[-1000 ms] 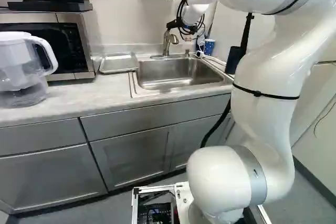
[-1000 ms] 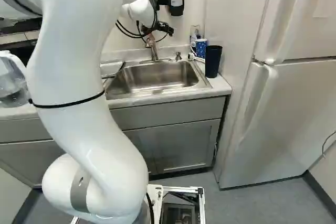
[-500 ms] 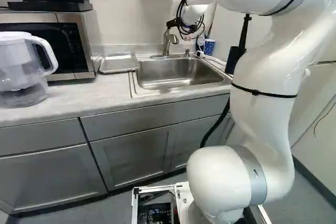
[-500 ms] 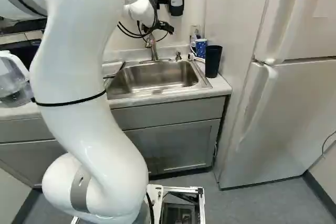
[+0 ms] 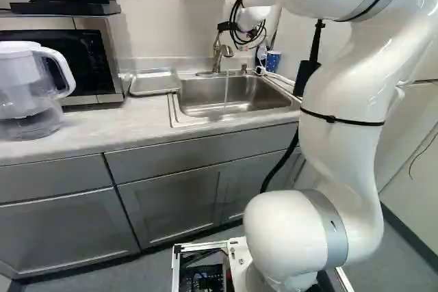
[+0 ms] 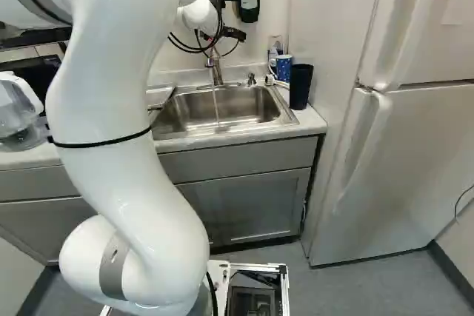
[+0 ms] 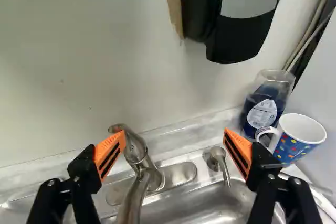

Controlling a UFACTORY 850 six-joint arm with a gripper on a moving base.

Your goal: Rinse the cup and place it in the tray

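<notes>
In the right base view my gripper (image 6: pixel 235 34) is above the faucet (image 6: pixel 215 68). The wrist view shows the gripper (image 7: pixel 174 142) open, fingers wide apart, the faucet (image 7: pixel 137 153) close to one orange pad (image 7: pixel 110 154) and nothing held. A thin water stream (image 5: pixel 226 90) falls from the spout into the sink (image 5: pixel 188 104). The blue dotted cup (image 7: pixel 294 148) stands upright at the sink's back corner, outside the other finger. A black cup (image 6: pixel 300 86) stands nearer the counter's front. Left of the sink in the left base view lies the metal tray (image 5: pixel 155 91).
A soap dispenser (image 7: pixel 241 30) hangs on the wall above the gripper. A blue bottle (image 7: pixel 265 106) stands behind the dotted cup. The microwave (image 5: pixel 85 59) and a water pitcher (image 5: pixel 31 90) are on the counter; a fridge (image 6: pixel 392 153) stands to the right.
Water now runs from the faucet, where no stream showed before. The gripper has risen slightly above the faucet, and the arm's upper links have shifted a little. The base has stayed in place.
</notes>
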